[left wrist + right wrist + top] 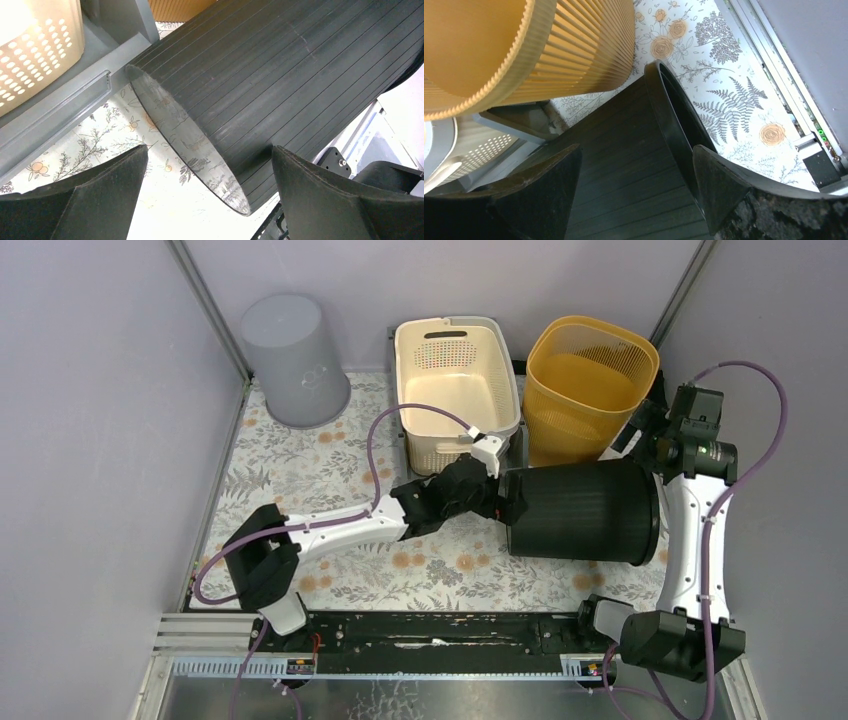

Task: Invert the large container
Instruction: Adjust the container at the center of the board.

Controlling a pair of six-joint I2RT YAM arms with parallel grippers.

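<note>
The large container (585,512) is a black ribbed bin lying on its side on the floral table, base to the left and mouth to the right. My left gripper (500,495) is open at the base end. In the left wrist view the base's lower edge (200,145) shows between its spread fingers (208,148), with no contact visible. My right gripper (640,430) is open above the mouth end. In the right wrist view its fingers (636,148) straddle the ribbed wall (624,170) and the rim (669,110), with one finger on the mouth side.
A yellow ribbed basket (590,370) stands just behind the black bin, and a cream perforated basket (455,380) stands to its left. A grey bin (293,358) stands upside down at the back left. Walls enclose both sides.
</note>
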